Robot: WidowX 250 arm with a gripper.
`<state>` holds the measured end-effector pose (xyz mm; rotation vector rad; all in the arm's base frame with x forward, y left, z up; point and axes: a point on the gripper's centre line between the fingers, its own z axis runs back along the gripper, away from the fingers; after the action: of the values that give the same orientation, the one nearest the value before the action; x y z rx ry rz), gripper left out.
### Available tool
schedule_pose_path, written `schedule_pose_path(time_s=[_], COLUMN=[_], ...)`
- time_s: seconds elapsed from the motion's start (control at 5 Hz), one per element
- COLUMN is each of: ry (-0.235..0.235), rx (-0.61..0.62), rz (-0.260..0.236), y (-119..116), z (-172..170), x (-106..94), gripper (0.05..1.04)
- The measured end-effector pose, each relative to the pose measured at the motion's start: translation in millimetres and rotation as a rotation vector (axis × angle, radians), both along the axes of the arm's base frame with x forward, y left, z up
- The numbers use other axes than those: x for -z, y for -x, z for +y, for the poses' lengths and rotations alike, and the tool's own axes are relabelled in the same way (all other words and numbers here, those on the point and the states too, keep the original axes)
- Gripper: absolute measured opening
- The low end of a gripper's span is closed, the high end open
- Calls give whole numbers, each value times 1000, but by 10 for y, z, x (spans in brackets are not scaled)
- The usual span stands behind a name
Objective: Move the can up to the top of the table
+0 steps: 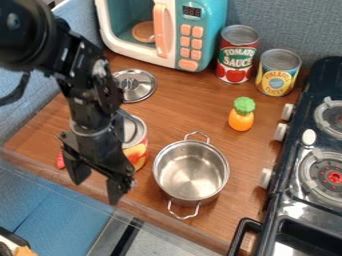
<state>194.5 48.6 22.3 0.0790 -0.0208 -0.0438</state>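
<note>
Well, gripper: down by the near edge of the table, jaws standing wide apart with nothing between them; whether any part of it brushes the can, I can't tell from here.
Pot: two-handled, just beside the can on the stove side, close enough that a careless jaw might knock it.
Can: upright on the near part of the table, partly behind the arm. I take it for the one wanted, since the other two are already at the back. If full, it'll be fairly heavy; the wall looks stiff, not fragile, but smooth enough to slip in a loose grip.
Hold: low to middle of the wall, a jaw on either side, squeezed firmly and kept level.
Toy: orange with a green top, well apart from the can, toward the stove.
Lid: flat beyond the can, something to lift over or steer around.
Back: sauce can and pineapple can upright, near the microwave.
</note>
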Motion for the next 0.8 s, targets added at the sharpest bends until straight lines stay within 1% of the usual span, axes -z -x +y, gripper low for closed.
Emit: schedule_pose_path(time_s=[0.2, 0.4, 0.6, 0.8], ry=[-16, -20, -33, -43], rx=[19, 16, 6, -2], rz=[34, 38, 34, 11], y=[-111, -267, -483, -788], z=[65, 104, 118, 143], x=[57, 91, 98, 91], gripper=[1001, 1001, 1001, 1001])
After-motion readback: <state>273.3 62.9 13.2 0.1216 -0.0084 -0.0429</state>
